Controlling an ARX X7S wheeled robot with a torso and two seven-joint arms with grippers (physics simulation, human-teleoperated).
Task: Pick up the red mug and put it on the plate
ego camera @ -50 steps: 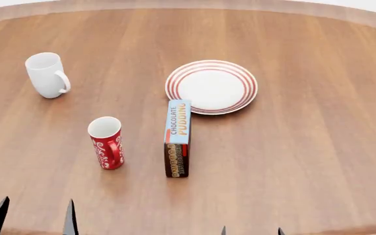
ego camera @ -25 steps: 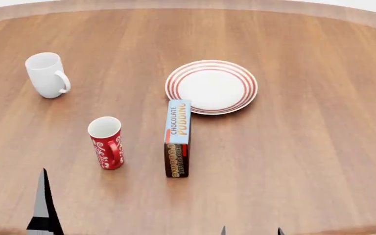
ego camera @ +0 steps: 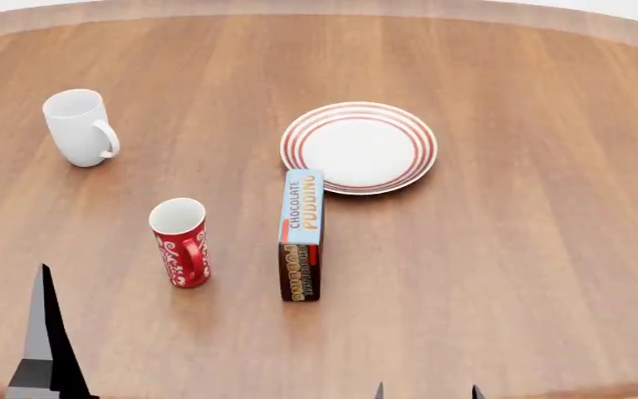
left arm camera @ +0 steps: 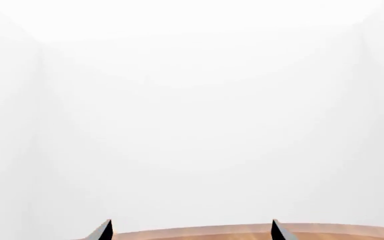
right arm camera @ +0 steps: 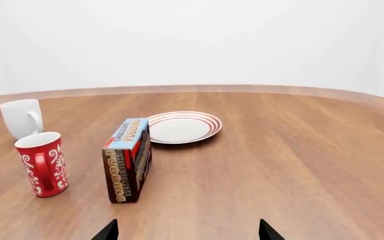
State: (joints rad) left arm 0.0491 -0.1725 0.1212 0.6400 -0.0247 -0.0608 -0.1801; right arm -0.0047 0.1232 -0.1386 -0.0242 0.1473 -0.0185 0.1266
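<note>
Only the left gripper has changed place. One second ago two dark finger tips stood apart at the lower left edge of the head view, low over the near edge of the surface. Half a second ago they showed as one tall narrow blade, further toward the red mug. Now that blade stands a little more to the left and higher in the head view, further from the mug than half a second ago
</note>
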